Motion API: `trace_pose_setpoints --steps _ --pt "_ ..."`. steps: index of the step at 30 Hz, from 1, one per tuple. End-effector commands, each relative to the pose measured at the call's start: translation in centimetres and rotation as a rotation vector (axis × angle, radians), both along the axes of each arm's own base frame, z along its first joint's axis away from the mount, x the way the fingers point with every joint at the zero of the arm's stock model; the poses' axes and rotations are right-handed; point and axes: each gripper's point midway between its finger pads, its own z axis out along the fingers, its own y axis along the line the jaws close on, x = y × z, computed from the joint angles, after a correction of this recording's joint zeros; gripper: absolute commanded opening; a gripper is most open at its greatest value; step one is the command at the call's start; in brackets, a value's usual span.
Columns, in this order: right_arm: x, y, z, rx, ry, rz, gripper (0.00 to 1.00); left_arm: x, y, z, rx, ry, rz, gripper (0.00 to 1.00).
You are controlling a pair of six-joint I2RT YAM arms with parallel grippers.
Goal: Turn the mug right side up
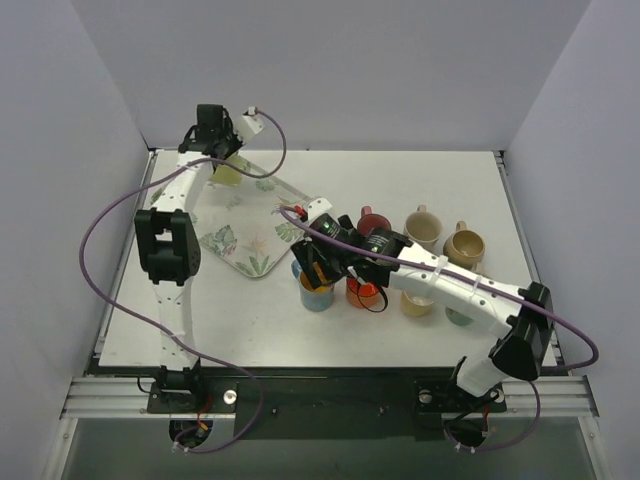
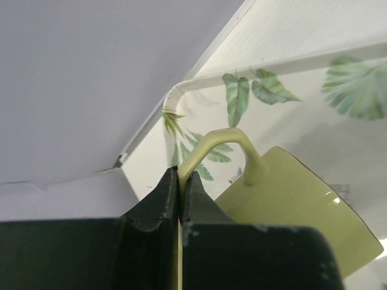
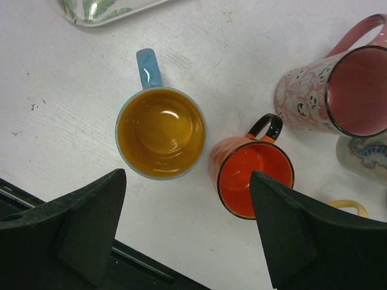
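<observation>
Top external: the left gripper sits at the far-left corner of the tabletop, closed on a lime-green mug over the far end of the leaf-print tray; whether the mug touches the tray cannot be confirmed. The right gripper hovers near the table's centre above a blue mug and an orange mug, both upright. Left wrist: the jaws are pinched tight on the thin loop handle, the mug body tilted away below, and which way its mouth faces cannot be told. Right wrist: jaws spread wide, holding nothing. Assessment: probably glazed ceramic, so rigid, moderately heavy, slick and chip-prone. A handle-only grip may let the body swing, so rotation should be slow; the handle root looks the firmest hold
</observation>
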Motion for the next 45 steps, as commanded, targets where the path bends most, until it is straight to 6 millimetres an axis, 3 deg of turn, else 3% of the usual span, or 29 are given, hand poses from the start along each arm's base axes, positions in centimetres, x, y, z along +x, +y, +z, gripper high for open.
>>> trace_pose_setpoints --steps 1,6,7,8,9,13,16,20,25,26,27,28,30,32,34,35,36,37,43,44,45 --pt "1.0 -0.9 5.5 0.074 -0.142 -0.020 0.78 -3.7 -1.8 10.8 -0.475 -0.066 0.063 0.00" --pt "2.8 1.8 11.2 0.356 -0.223 0.005 0.83 -8.4 -6.0 14.7 -0.802 0.071 -0.017 0.00" --pt "2.7 3.6 12.9 0.480 -0.217 0.042 0.85 -9.9 -6.8 15.5 -0.867 0.104 -0.012 0.00" --pt "3.6 3.6 13.7 0.541 -0.217 0.025 0.86 -11.0 -8.0 15.9 -0.945 0.155 -0.030 0.00" --pt "3.8 5.0 15.4 0.666 -0.211 0.044 0.89 -12.3 -8.7 16.8 -0.981 0.164 -0.057 0.00" --pt "5.7 6.5 19.9 0.829 -0.289 0.064 0.93 -17.0 -12.6 17.7 -1.085 0.293 -0.160 0.00" --pt "6.5 8.1 21.0 0.889 -0.312 0.095 0.92 -19.8 -14.7 18.0 -1.101 0.361 -0.225 0.00" --pt "7.3 9.4 20.9 0.922 -0.322 0.109 0.88 -22.9 -17.4 18.6 -1.094 0.424 -0.301 0.00" --pt "8.6 10.9 18.3 0.881 -0.284 0.128 0.72 -26.3 -19.8 19.0 -1.103 0.536 -0.410 0.00" --pt "8.7 10.9 17.7 0.873 -0.277 0.124 0.68 -26.5 -19.8 19.1 -1.104 0.539 -0.412 0.00" --pt "8.7 11.1 17.4 0.877 -0.276 0.132 0.55 -26.5 -19.8 19.1 -1.105 0.542 -0.411 0.00" --pt "8.7 11.2 16.7 0.874 -0.267 0.132 0.32 -26.7 -20.0 19.1 -1.103 0.547 -0.416 0.00" --pt "8.8 11.2 16.5 0.871 -0.264 0.127 0.00 -26.7 -20.0 18.8 -1.099 0.553 -0.420 0.00" --pt "9.1 10.9 16.1 0.828 -0.268 0.119 0.00 -26.1 -19.8 18.5 -1.094 0.543 -0.404 0.00" --pt "9.3 10.2 15.2 0.733 -0.263 0.103 0.00 -24.5 -18.8 17.6 -1.049 0.481 -0.327 0.17" --pt "9.6 9.4 14.6 0.664 -0.266 0.072 0.00 -23.8 -18.4 17.2 -1.016 0.445 -0.315 0.47" --pt "9.8 9.1 13.8 0.625 -0.259 0.060 0.00 -22.8 -17.5 16.5 -0.975 0.399 -0.254 0.59" --pt "10.3 7.9 12.8 0.563 -0.263 0.010 0.00 -21.9 -16.6 15.9 -0.953 0.369 -0.219 0.83" --pt "12.4 4.4 7.8 0.316 -0.246 -0.141 0.00 -16.2 -8.3 15.0 -0.893 0.182 0.046 0.85" --pt "12.8 3.8 5.6 0.247 -0.207 -0.165 0.00 -15.7 -7.0 14.8 -0.870 0.150 0.087 0.85" --pt "13.3 3.9 5.6 0.237 -0.201 -0.178 0.00 -15.3 -5.8 14.5 -0.859 0.132 0.118 0.86"
